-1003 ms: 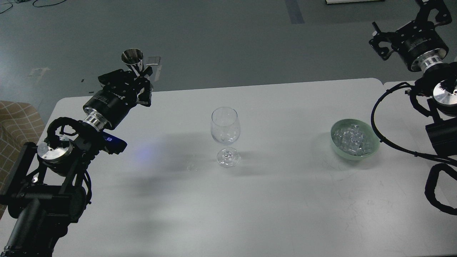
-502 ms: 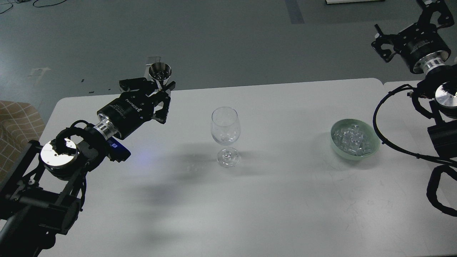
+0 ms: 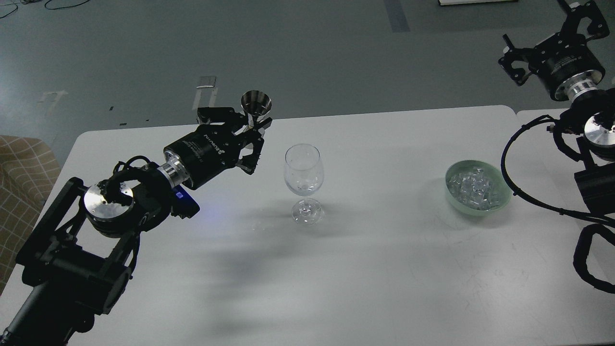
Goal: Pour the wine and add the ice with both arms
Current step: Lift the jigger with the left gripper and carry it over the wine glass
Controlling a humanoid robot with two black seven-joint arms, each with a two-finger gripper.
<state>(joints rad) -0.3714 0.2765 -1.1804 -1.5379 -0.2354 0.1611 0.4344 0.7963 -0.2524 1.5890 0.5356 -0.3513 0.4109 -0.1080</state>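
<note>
A clear stemmed wine glass (image 3: 302,180) stands upright in the middle of the white table (image 3: 375,269). My left gripper (image 3: 251,133) is shut on a small shiny metal cup (image 3: 255,103) and holds it upright just left of the glass and above its rim. The ice (image 3: 474,188), many small clear cubes, lies in a pale green bowl (image 3: 499,197) at the right. My right gripper (image 3: 552,24) is raised at the top right, beyond the table's far edge, open and empty.
The table's far edge runs behind the glass, with grey floor beyond. A second table (image 3: 538,115) adjoins at the right. A tan checked seat (image 3: 21,168) sits off the left edge. Black cables (image 3: 509,173) of my right arm loop beside the bowl.
My left arm has swung right with the metal cup, from the table's far left corner to just beside the wine glass. The right arm has barely shifted.
</note>
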